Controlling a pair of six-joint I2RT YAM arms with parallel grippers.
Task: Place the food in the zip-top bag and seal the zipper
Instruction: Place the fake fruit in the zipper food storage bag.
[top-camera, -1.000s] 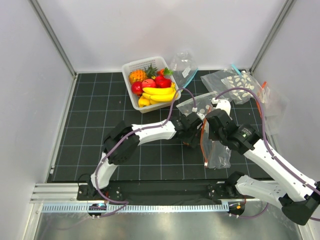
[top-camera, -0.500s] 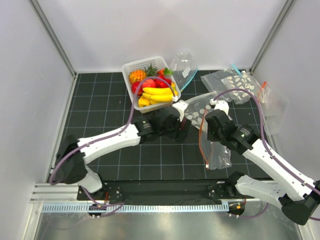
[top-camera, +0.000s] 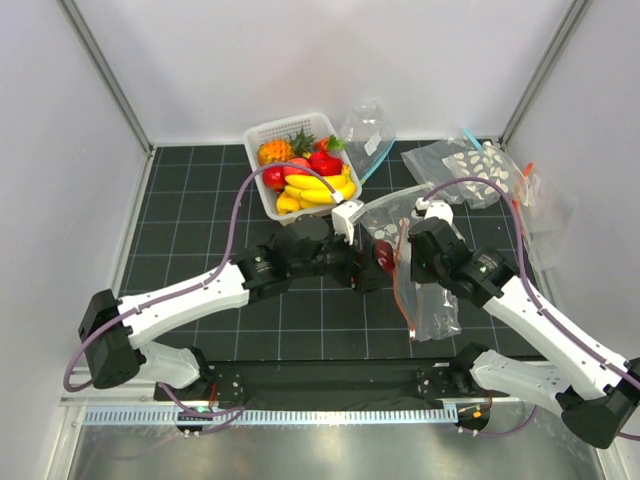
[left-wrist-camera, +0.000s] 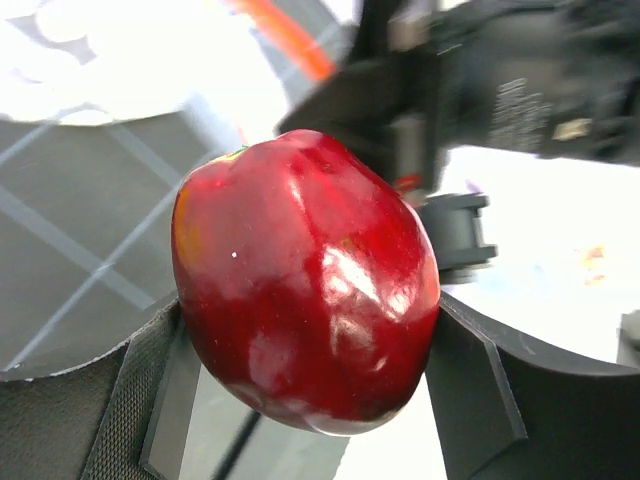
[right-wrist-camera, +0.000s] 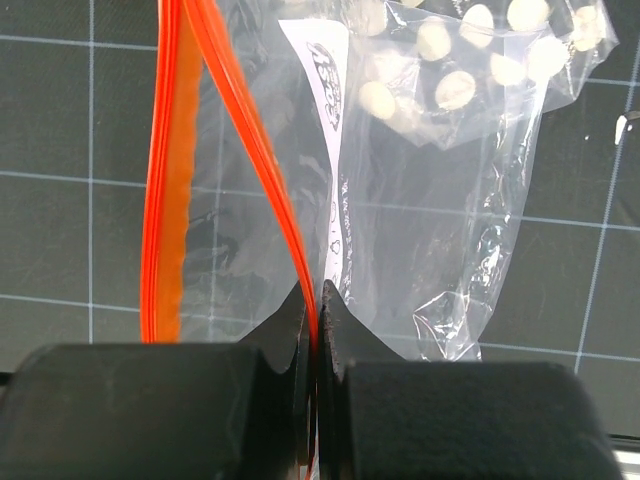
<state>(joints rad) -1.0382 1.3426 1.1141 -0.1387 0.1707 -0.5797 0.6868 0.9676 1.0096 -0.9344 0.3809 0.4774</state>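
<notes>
My left gripper (left-wrist-camera: 310, 400) is shut on a glossy red fruit (left-wrist-camera: 305, 280) that fills the left wrist view. From above, that left gripper (top-camera: 372, 258) holds the red fruit (top-camera: 386, 254) just left of the zip-top bag (top-camera: 432, 305). The clear bag hangs with its mouth parted into a loop. My right gripper (right-wrist-camera: 316, 312) is shut on the orange-red zipper (right-wrist-camera: 250, 140) at one lip, seen from above as the right gripper (top-camera: 412, 252). A white label (right-wrist-camera: 330, 80) runs down the bag (right-wrist-camera: 400, 250). The rest of the food (top-camera: 310, 185) lies in the basket.
A white basket (top-camera: 262, 130) stands at the back centre. A clear bag with a blue strip (top-camera: 368, 130) lies right of it. Bags dotted with white discs (top-camera: 470, 170) lie at the back right, and another (top-camera: 400, 212) lies behind the grippers.
The left arm's elbow has swung out to the lower left. Its gripper drew a little left with the red fruit, then came back to the bag's mouth. The right gripper has stayed put.
</notes>
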